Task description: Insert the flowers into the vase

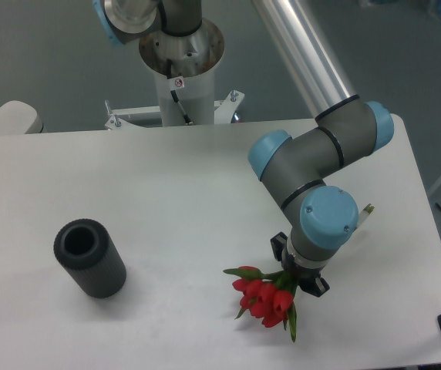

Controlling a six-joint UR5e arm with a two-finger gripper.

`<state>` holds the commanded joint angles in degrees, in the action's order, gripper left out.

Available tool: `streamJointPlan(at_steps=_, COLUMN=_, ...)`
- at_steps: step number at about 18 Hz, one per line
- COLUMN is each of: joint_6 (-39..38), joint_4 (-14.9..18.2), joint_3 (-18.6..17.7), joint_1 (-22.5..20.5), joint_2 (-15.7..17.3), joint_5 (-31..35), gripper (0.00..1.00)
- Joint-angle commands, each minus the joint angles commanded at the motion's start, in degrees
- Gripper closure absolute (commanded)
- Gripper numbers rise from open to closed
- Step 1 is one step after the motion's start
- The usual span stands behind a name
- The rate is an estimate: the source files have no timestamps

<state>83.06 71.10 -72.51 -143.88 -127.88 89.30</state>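
The gripper [297, 279] grasps the flowers [265, 297] near right; the vase [89, 258] stands well left, unlabelled.

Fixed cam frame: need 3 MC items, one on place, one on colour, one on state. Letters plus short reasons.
1. Where does the vase stand relative to the flowers?
A. at image left of them, apart
B. right behind them, touching
C. under them

2. What colour are the flower buds?
A. yellow
B. red
C. white

3. What state is the vase in?
A. lying on its side with the flowers inside
B. upright, mouth up, nothing in it
C. held in the gripper

Key:
1 A: the vase is on the left part of the table, with bare tabletop between it and the bunch.
2 B: the buds are red, with green leaves.
3 B: the round mouth faces up and looks dark and empty; the bunch is over at the gripper, which sits at its stem end.
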Motion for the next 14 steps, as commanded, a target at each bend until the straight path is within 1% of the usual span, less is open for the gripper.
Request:
streamJointPlan(at_steps=10, joint_6=-0.88, joint_4=0.35, joint_3=-0.09, joint_1=-0.09, joint_2=0.17, joint_5=-1.05, gripper=1.00)
streamJointPlan(at_steps=12, joint_6=-0.79, joint_4=0.26, joint_3=-1.22, joint_1=-0.09, joint_2=1.14, joint_5=-2.37, gripper=1.00)
streamJointPlan(at_steps=14, joint_6=-0.88, joint_4=0.26, joint_3=-3.07, joint_1=-0.18, joint_2=3.59, joint_5=-6.22, gripper=1.00)
